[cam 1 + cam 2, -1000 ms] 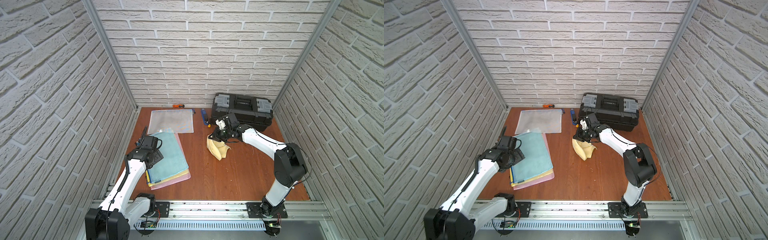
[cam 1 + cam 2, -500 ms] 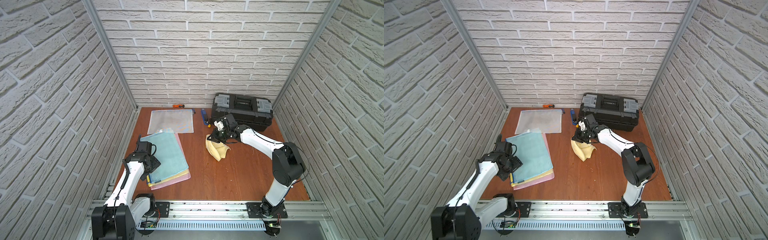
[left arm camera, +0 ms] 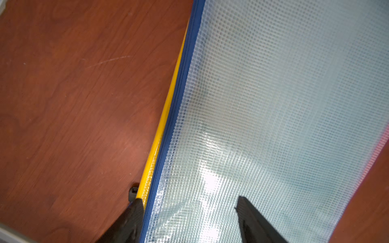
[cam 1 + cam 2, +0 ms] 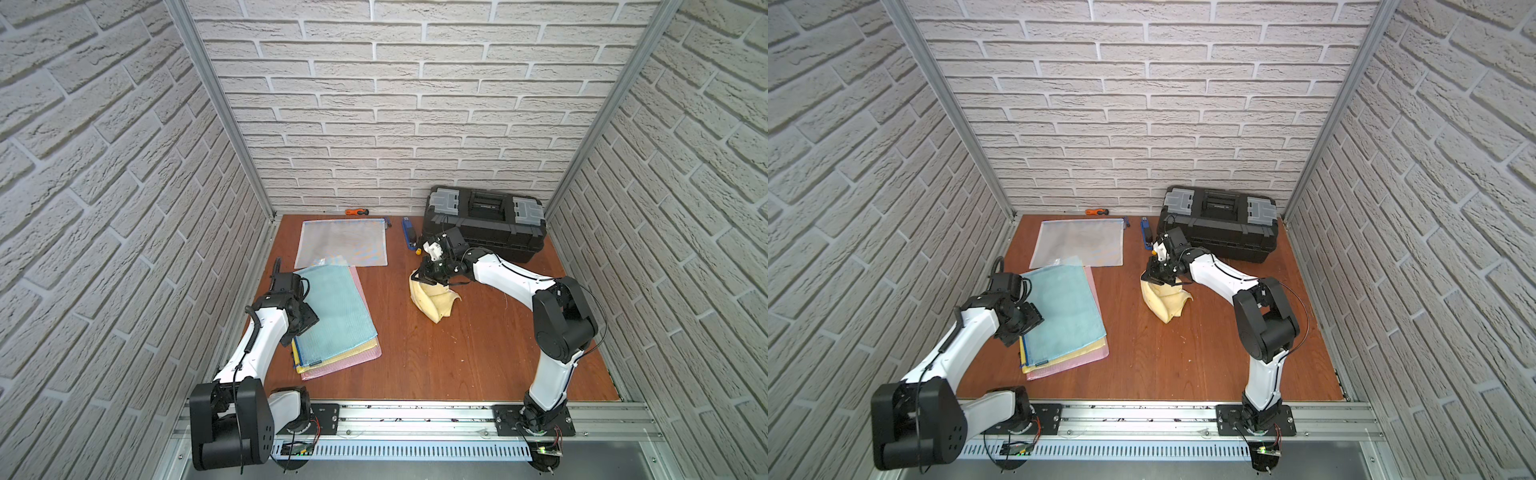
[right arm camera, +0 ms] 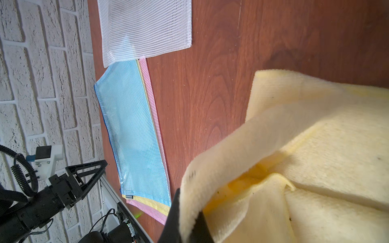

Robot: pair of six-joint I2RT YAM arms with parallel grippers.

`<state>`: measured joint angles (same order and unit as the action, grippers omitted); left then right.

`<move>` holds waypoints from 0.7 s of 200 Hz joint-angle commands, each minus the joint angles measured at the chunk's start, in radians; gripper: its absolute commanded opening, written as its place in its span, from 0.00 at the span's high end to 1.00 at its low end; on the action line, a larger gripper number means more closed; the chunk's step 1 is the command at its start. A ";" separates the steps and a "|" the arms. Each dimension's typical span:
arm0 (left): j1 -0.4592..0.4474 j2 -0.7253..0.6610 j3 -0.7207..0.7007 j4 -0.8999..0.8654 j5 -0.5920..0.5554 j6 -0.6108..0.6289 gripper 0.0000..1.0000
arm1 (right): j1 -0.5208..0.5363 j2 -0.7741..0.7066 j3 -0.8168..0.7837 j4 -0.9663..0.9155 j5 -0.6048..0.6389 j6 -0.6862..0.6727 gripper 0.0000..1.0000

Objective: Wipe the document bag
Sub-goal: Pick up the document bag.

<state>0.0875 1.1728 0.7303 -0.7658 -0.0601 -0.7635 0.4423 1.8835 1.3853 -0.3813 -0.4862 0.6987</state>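
The blue document bag [image 4: 336, 307] lies flat on the brown desk [image 4: 457, 353]. If 12 o'clock is the back wall, the bag is at about 9 o'clock from the middle. It is the top bag in a pile. A yellow bag [image 4: 340, 350] and a pink bag [image 4: 340, 360] peek out from under it at 6 o'clock. A white mesh bag [image 4: 343, 243] lies at 11 o'clock, and its near edge meets the pile.

The left tool [image 3: 189, 201] is wide open over the bag's 9 o'clock side. One finger is by the blue zip edge and the other is above the mesh. I cannot tell if it touches the bag.

The right tool [image 5: 189, 210] is pinched tight on a soft yellow cloth [image 4: 434, 299] near the middle of the desk. The low part of the cloth rests on the desk, well apart from the blue bag. A black toolbox [image 4: 486, 224] sits at 1 o'clock.
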 commanded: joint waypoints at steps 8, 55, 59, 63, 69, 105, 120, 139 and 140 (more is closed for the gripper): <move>0.063 0.037 -0.012 0.125 0.115 0.063 0.27 | 0.007 0.042 0.050 0.015 -0.042 -0.045 0.98; 0.073 0.109 0.019 0.176 0.125 0.105 0.30 | 0.007 0.068 0.062 0.035 -0.070 -0.041 0.98; 0.075 0.117 0.022 0.174 0.121 0.116 0.30 | 0.008 0.069 0.061 0.038 -0.071 -0.040 0.98; 0.077 0.125 0.024 0.169 0.115 0.123 0.30 | 0.007 0.071 0.061 0.040 -0.073 -0.039 0.98; 0.080 0.135 0.028 0.160 0.103 0.128 0.30 | 0.007 0.073 0.060 0.043 -0.075 -0.038 0.98; 0.103 0.176 0.047 0.120 0.039 0.124 0.20 | 0.007 0.075 0.057 0.042 -0.081 -0.039 0.98; 0.110 0.195 0.058 0.118 0.031 0.135 0.19 | 0.007 0.070 0.051 0.036 -0.081 -0.044 0.97; 0.110 0.207 0.058 0.143 0.034 0.147 0.19 | 0.007 0.066 0.052 0.007 -0.076 -0.063 0.98; 0.110 0.208 0.058 0.144 0.033 0.148 0.19 | 0.007 0.066 0.052 0.006 -0.076 -0.064 0.98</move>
<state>0.1898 1.3651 0.7670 -0.6289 0.0029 -0.6456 0.4427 1.9583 1.4261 -0.3706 -0.5526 0.6701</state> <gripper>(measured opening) 0.813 0.057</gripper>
